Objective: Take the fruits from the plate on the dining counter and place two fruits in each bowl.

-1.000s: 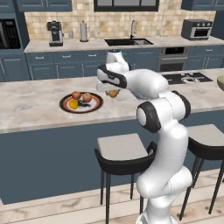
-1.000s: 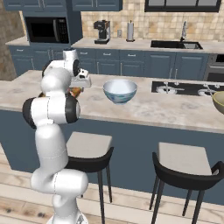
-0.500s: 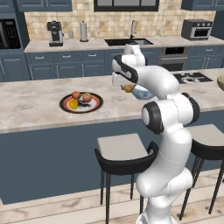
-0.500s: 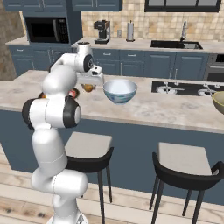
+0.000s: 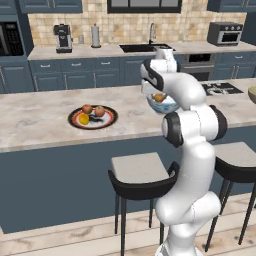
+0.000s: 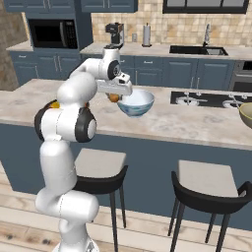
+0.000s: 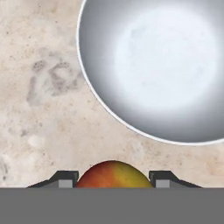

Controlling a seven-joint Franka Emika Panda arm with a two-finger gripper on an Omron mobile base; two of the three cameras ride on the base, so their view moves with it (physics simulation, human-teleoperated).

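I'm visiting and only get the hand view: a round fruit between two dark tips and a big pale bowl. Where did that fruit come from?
Observer: From a plate farther along the dining counter; the gripper holds the orange fruit beside the light blue bowl.
Visitor: Any fruit left on the plate?
Observer: Three: two reddish-brown ones and a yellow one.
Visitor: Is there another bowl?
Observer: Yes, an olive bowl at the counter's far end.
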